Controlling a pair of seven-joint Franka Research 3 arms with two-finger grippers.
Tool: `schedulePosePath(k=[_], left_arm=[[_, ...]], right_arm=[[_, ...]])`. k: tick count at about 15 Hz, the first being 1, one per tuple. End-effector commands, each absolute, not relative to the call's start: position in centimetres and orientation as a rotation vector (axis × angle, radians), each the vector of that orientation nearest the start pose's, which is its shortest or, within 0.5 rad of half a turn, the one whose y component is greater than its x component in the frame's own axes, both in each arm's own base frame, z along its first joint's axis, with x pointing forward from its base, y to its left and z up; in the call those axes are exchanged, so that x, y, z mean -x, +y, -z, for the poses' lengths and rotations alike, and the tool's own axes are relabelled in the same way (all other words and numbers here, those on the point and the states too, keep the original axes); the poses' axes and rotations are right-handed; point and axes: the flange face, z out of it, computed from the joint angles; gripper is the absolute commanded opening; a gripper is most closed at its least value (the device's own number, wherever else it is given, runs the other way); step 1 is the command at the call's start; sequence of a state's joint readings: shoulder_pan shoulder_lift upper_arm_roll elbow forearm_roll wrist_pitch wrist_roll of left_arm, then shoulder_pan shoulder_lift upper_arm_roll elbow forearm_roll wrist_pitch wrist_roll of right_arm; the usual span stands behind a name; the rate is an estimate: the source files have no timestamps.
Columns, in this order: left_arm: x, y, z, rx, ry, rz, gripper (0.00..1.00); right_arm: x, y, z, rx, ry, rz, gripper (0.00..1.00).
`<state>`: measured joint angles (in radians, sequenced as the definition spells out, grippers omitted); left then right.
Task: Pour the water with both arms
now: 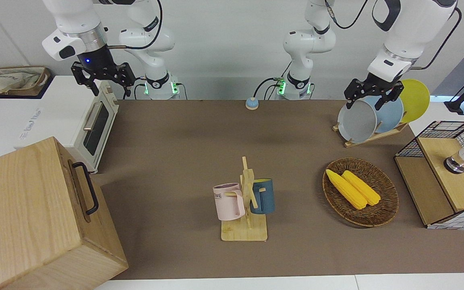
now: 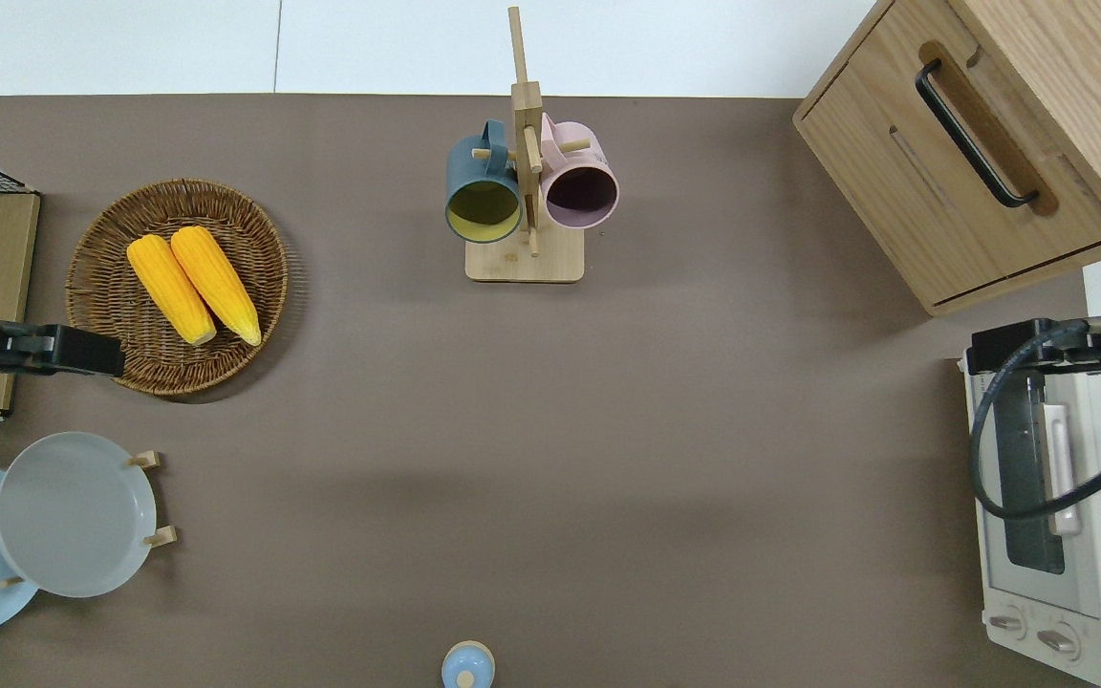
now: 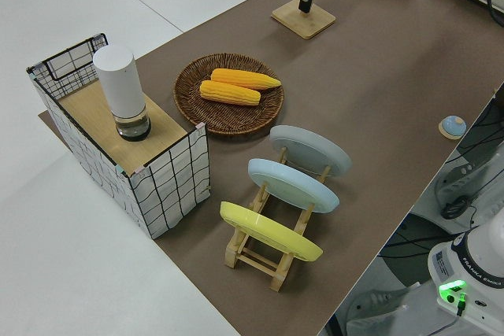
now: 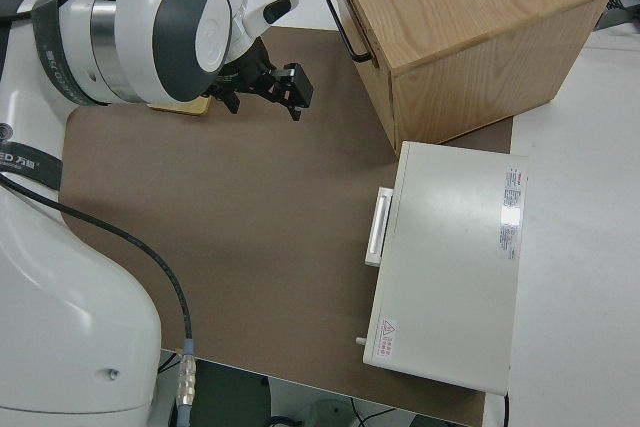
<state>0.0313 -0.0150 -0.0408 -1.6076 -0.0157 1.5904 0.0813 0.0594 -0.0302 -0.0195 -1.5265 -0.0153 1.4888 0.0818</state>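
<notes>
Both arms hang raised at their own table ends. Front view: I see right gripper (image 1: 102, 79) w/ fingers spread, empty, up by the toaster oven (image 1: 91, 121); left gripper (image 1: 373, 96) spread too, empty, up by the plate rack (image 1: 371, 137). Mug stand (image 1: 246, 201) carries pink mug (image 1: 228, 201) & blue mug (image 1: 263, 196).

Overhead: the left gripper (image 2: 82, 352) sits at the corn basket (image 2: 178, 287) edge; the right one is over the oven.

Left side: white cylinder (image 3: 122, 92) stands on a wire crate (image 3: 126, 155).

Right side: right gripper's fingers apart, over brown mat (image 4: 230, 237).
</notes>
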Motion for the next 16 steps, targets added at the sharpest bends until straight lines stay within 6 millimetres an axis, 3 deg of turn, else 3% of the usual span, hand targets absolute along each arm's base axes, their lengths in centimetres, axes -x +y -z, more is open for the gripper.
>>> schedulePosePath(k=[1, 5, 16], left_arm=[[-55.1, -0.5, -62.9, 3.136, 0.130, 0.064, 1.00], [-54.5, -0.4, -64.0, 3.135, 0.113, 0.094, 1.00], [-55.4, 0.2, -62.5, 3.138, 0.099, 0.075, 1.00]], right_arm=[[-53.6, 1.4, -65.3, 3.110, 0.063, -0.014, 0.992], [-53.6, 1.6, -65.3, 3.110, 0.056, -0.012, 0.992], [-53.5, 2.5, -65.2, 3.091, 0.020, -0.018, 0.992]])
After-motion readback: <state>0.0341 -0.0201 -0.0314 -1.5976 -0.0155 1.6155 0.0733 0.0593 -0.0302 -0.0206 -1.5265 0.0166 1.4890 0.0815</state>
